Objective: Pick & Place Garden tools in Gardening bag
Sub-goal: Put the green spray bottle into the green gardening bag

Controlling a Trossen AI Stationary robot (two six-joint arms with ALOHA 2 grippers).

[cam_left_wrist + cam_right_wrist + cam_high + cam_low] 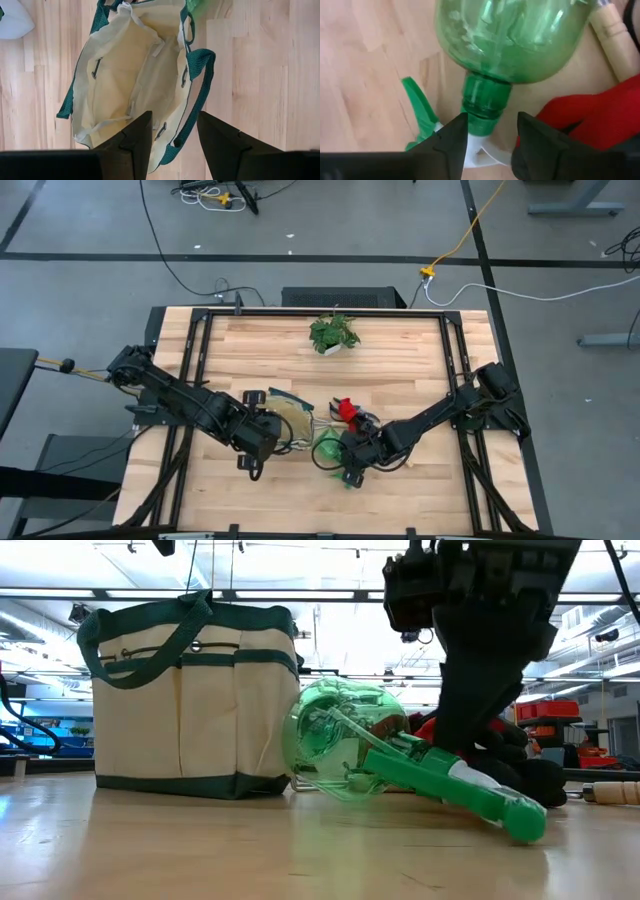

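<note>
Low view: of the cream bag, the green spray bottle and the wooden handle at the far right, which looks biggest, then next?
1. Gardening bag, largest.
2. Green spray bottle, though it seems nearer the camera, which flatters it.
3. Wooden handle, smallest; only part shows.

We count: one gardening bag (190,700), one green spray bottle (345,740), one red glove heap (592,117), two wooden tool handles (612,37), one potted plant (333,333), two arms.

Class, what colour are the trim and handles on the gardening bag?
Dark green, on the cream gardening bag; clearest in the low view.
</note>
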